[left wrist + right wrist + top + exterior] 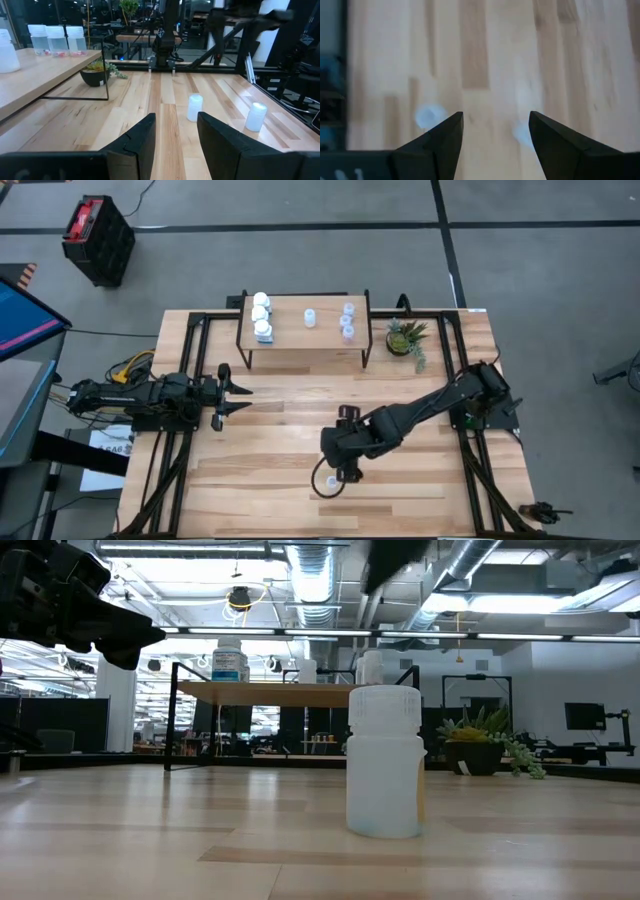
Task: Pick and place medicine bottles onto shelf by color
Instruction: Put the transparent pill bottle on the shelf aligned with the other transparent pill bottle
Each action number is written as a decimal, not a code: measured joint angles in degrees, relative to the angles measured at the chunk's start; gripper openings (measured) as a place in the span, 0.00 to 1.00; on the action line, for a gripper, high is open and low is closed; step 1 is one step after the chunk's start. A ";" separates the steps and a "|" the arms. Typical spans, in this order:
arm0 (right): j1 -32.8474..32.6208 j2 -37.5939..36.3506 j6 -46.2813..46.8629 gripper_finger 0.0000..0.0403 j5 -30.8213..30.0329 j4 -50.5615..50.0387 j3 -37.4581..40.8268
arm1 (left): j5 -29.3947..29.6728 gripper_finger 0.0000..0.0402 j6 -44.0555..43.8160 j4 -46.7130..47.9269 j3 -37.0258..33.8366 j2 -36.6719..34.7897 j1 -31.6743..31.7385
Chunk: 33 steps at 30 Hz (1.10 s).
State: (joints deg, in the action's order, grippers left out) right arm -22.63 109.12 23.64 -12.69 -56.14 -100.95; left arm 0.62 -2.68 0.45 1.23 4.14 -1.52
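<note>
Now two pale bottles stand loose on the table [260, 450], well in front of the shelf [303, 330]: one [330, 480] under the right claw [346, 471], another [256, 116] near it. The right claw hangs open and empty above them, so a pick seems to be starting; next it must drop squarely over one. On the shelf: three white bottles [261, 315] at one end, four pale ones [347, 321] spread toward the other. The left claw [232, 392] waits partly open beside the shelf.

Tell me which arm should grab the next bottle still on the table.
Right. The right gripper hangs open over the near-centre table beside a loose translucent bottle, probably the quickest pick. The left gripper is partly open and waits at the table's left side, well away from it.
</note>
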 joint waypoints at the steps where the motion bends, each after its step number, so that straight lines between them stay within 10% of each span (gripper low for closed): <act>1: 0.34 0.00 -0.04 0.62 -0.02 -2.58 0.00 | 0.01 0.33 -0.03 0.00 0.00 0.00 0.00; 13: 4.16 0.00 -0.24 0.62 -0.78 -19.59 0.00 | 0.01 0.33 -0.01 0.00 0.00 -0.02 0.00; 33: 5.22 -0.70 -1.71 0.62 -0.61 0.33 16.96 | 0.02 0.33 0.00 0.00 0.00 -0.02 0.00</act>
State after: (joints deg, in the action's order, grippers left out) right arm -17.40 108.42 21.93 -13.30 -55.81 -83.99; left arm 0.64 -2.68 0.45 1.23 4.12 -1.52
